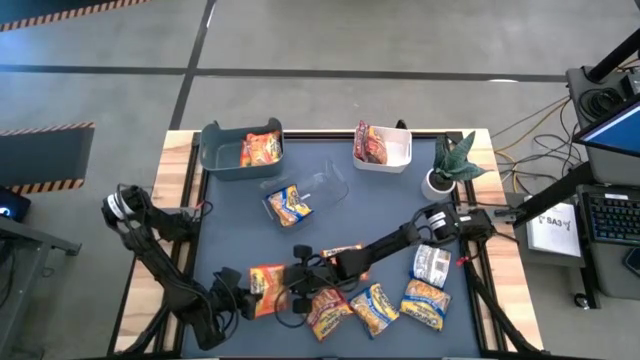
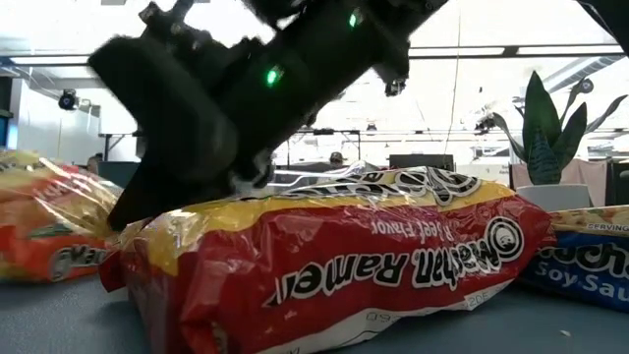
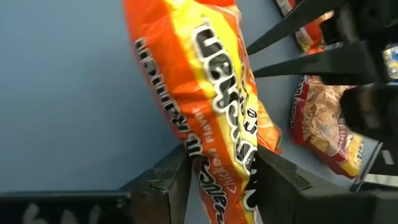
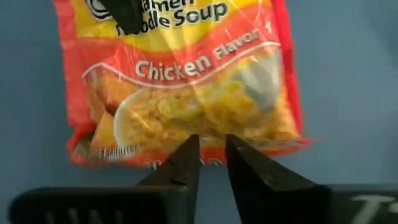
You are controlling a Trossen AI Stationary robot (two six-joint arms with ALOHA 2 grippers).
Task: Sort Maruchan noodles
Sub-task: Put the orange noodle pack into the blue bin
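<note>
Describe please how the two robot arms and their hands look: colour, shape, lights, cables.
Both arms are black and jointed, built of slim links. The left hand and the right hand each end in two flat, tapering black fingers. Small green lights glow on one arm's housing in the low view.

High cam looks straight down on the whole worktop [image 1: 230,215]. Low cam sits at worktop level, v. close behind a red packet [image 2: 334,261], facing the room. Left wrist cam hugs the orange packet [image 3: 205,106]; right wrist cam looks down close on it too [image 4: 186,81].
</note>
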